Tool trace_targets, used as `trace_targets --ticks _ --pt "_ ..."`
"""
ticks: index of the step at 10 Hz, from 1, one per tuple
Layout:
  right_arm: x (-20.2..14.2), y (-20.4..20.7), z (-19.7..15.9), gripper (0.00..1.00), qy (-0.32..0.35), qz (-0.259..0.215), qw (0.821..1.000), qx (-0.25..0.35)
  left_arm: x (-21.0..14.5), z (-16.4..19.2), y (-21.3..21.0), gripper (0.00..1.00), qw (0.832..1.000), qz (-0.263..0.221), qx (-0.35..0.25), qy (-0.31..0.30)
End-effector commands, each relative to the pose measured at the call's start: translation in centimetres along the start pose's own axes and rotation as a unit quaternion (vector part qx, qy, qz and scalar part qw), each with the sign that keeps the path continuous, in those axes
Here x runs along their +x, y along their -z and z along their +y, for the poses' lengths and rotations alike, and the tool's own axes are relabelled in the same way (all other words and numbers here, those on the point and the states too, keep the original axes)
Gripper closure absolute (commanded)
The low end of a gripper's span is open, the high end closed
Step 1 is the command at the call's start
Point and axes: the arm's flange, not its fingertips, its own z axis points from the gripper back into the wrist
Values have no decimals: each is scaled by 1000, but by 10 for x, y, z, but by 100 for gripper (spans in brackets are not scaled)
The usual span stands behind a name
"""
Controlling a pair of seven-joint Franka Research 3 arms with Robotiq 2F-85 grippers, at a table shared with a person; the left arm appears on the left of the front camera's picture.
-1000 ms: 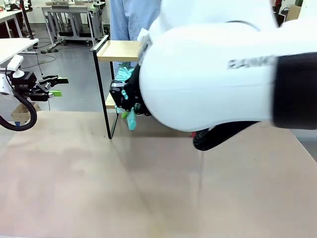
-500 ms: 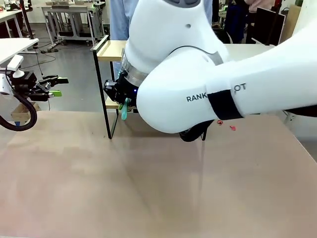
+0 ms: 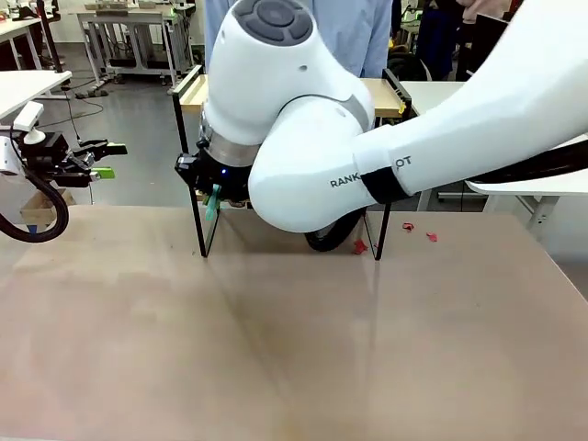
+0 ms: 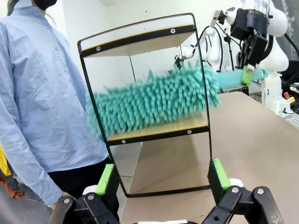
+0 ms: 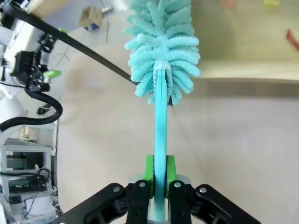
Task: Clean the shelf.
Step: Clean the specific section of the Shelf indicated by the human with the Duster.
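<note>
1. The shelf (image 4: 135, 46), one rack of two wood boards in a thin black frame, stands at the far side of the bench (image 3: 276, 349); likely light, stiff and easily tipped, best steadied by a side rail
2. One teal duster (image 4: 154, 100), soft-fronded, reaches between the boards, its handle clamped in the right hand (image 5: 160, 169)
3. The left hand (image 4: 161, 177) hangs wide and empty

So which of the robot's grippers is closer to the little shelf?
Right. The right gripper is beside the shelf, shut on a teal duster reaching in over its lower board. The left gripper hangs open well off to the side.
</note>
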Motion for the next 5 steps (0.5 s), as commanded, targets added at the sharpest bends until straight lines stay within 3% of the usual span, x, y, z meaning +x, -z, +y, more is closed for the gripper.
trace_targets --ticks 1,3,4,5 --pt "3 26 25 87 20 17 1000 -12 4 0 1 0 1000 2 0 6" --pt "-4 18 30 87 -16 59 998 -2 4 0 1 0 1000 2 0 6" --pt "-5 24 6 87 14 24 1000 -10 4 0 1 0 1000 2 0 6" --pt "-5 24 6 87 14 24 1000 -10 4 0 1 0 1000 2 0 6"
